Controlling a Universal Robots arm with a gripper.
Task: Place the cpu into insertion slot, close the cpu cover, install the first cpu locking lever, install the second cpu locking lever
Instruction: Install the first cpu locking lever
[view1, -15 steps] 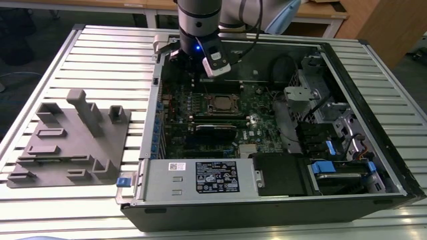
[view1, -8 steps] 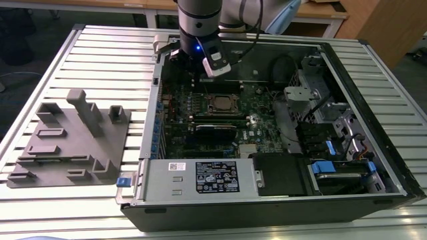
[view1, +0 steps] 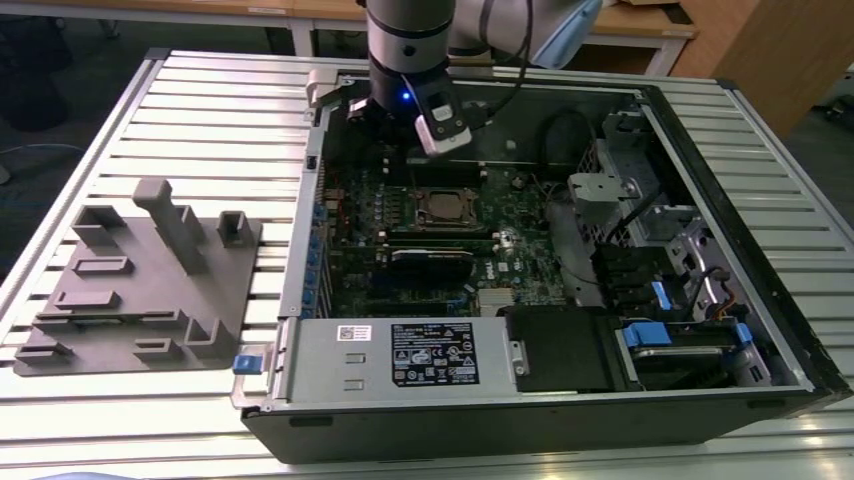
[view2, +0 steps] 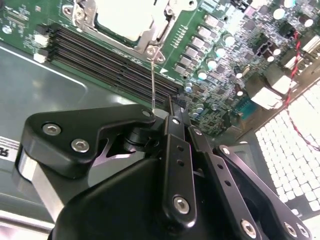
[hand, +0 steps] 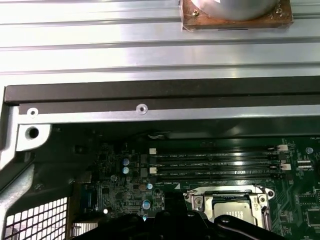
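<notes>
A slatted metal table (view1: 200, 100) carries everything. On it lies an open computer case (view1: 534, 430), its inside facing up. The arm (view1: 407, 40) reaches down into the far side of the case. On the exterior view's left, beside the case, sits a grey fixture block (view1: 147, 280) with upright posts. A grey power-supply box (view1: 387, 355) fills the near side of the case, and the green motherboard (view1: 387, 200) lies beyond it.

Long black memory slots (view2: 110, 62) run between the arm and the insertion slot (view1: 447, 207), which sits about mid-board. The cpu cover (view2: 160, 30) lies down flat over the slot, and the cpu (view2: 125, 20) sits in the slot, its pale metal top framed by the cover's cutout.

A thin wire locking lever (view2: 152, 80) leaves the cover's corner and runs across the memory slots, clear of the board, straight to the tip of the gripper (view2: 167, 110). The gripper hangs above the far edge of the memory slots. The lever's end meets the tip, and the pincer is shut or nearly so, but whether it is closed on the lever I cannot tell.
</notes>
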